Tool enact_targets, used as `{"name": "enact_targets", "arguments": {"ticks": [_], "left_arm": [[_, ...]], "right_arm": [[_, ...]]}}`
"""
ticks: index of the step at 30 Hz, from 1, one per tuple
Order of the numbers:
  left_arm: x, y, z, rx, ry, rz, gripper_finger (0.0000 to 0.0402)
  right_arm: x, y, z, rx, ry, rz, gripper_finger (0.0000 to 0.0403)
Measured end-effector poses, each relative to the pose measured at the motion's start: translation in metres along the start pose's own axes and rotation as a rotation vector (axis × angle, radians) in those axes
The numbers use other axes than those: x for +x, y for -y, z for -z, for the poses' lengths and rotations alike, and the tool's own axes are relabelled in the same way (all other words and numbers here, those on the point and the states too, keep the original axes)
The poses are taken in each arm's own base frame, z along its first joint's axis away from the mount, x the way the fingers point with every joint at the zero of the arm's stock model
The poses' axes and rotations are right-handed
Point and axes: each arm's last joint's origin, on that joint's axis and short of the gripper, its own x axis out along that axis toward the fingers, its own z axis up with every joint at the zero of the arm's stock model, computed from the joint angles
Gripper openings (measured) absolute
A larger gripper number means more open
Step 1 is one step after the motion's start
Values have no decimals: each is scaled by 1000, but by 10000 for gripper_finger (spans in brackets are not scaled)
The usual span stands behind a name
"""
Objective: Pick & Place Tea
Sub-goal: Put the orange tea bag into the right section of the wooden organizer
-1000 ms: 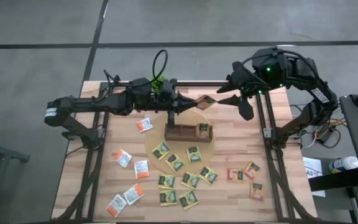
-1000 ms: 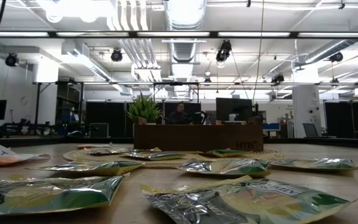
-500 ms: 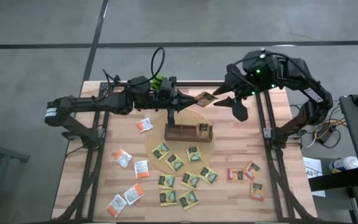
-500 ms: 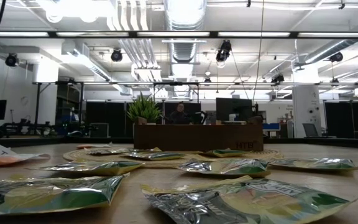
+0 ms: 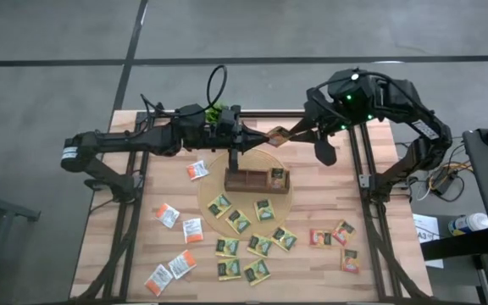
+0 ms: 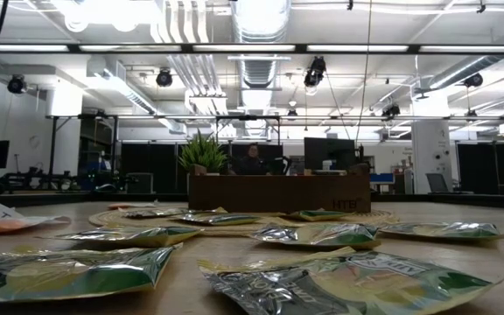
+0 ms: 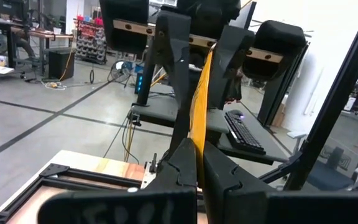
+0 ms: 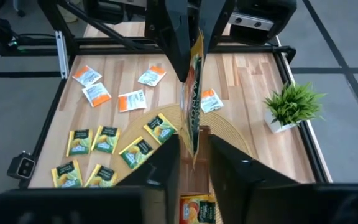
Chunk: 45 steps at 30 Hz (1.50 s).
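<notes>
I judged the handover to be the risky part: with both grippers on one thin sachet [image 5: 280,135] held in the air above the far edge of the round woven mat [image 5: 291,203], any pull from either arm before the other let go could tear the paper or twist it out of both grips, and it would then drop somewhere near the brown tray [image 5: 257,180] rather than into a compartment. The left gripper [image 5: 261,135] was clamped shut on one edge of the sachet, its arm stretched level across the table from the left. The right gripper [image 5: 293,134] reached in from the opposite side, its arm arched high and bent down at the wrist, and in its wrist view the fingers [image 8: 166,163] stood narrowly either side of the sachet's hanging edge; I could not tell whether they were already pinching it. The sachet itself hung edge-on between the two, orange and yellow. One other sachet already sat in the brown tray; the rest of the tea lay flat on the table [image 5: 329,182]: white-and-orange ones to the left, green-and-yellow ones on and below the mat, red-pink ones at the right.
</notes>
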Motion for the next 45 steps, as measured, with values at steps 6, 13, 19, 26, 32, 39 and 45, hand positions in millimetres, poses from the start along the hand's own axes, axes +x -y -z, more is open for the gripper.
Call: {"name": "enact_targets", "arguments": {"ticks": [6, 13, 19, 26, 32, 39, 45], "left_arm": [[0, 0, 0, -1, -2, 3, 0], [0, 0, 0, -44, -2, 5, 39], [0, 0, 0, -57, -2, 8, 130], [-5, 1, -1, -70, -35, 2, 189], [-18, 3, -2, -79, -109, -17, 191], [-34, 7, -7, -74, -158, -25, 188], [-42, 7, -7, -71, -190, -32, 188]], "right_arm": [[1, -1, 0, -7, -4, -42, 10], [1, -1, 0, -7, -6, -43, 8], [1, -1, 3, -2, -29, -45, 8], [5, -1, 14, 14, -154, -52, 8], [25, 2, 26, -1, -252, -63, 8], [65, 7, 50, -10, -395, -81, 8], [103, 12, 76, -36, -472, -98, 8]]}}
